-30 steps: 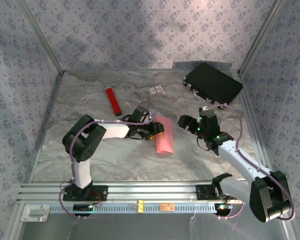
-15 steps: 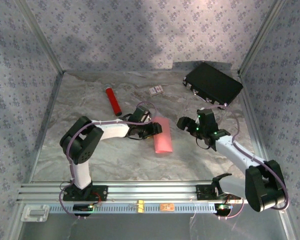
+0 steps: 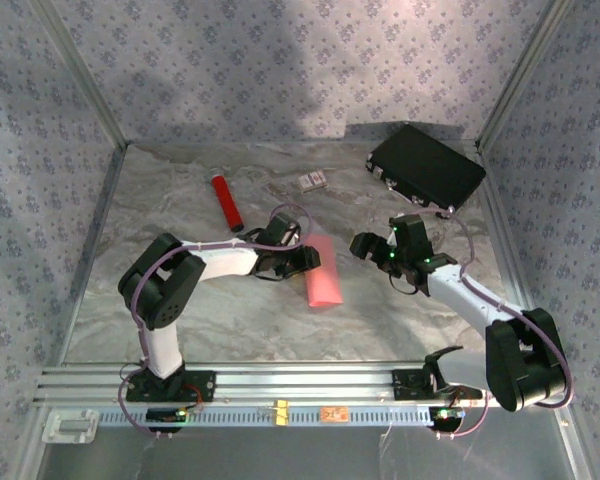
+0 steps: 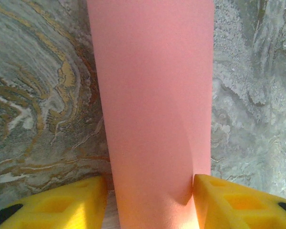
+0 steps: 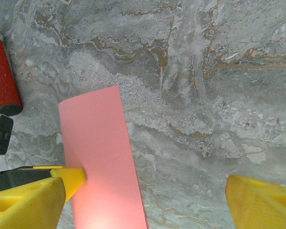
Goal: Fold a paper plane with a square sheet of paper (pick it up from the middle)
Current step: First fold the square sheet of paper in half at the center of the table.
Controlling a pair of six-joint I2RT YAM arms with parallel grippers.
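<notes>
A: Left tool (image 3: 310, 258) first: open or closed?
B: Open, spread about as wide as the thin pink-red paper sheet (image 3: 323, 272). From the left wrist, one yellow finger (image 4: 57, 202) at each long edge, with the sheet running straight up between them.
A: Touching?
B: Against the edge on that view's right side. Too close to call on the other. Squeezing or merely flanking, cannot tell.
A: And the sheet itself?
B: Bowed up on the marbled grey counter (image 3: 180, 300), near the middle, long side pointing away from the arm bases. Shaped like a narrow oblong, plain and unmarked.
A: Right tool (image 3: 372, 247)?
B: Open too, yellow fingers far apart, part of the sheet and bare counter in view between them. Just right of the sheet's far end in the top view, apart from it.
A: Anything else about?
B: Glossy red cylinder with a white end (image 3: 226, 202), lying left of the sheet and farther back. Small white-and-red printed card (image 3: 313, 181) beyond the sheet's far end. Black rectangular case (image 3: 426, 166) at the far right corner. All three well apart from the sheet.
</notes>
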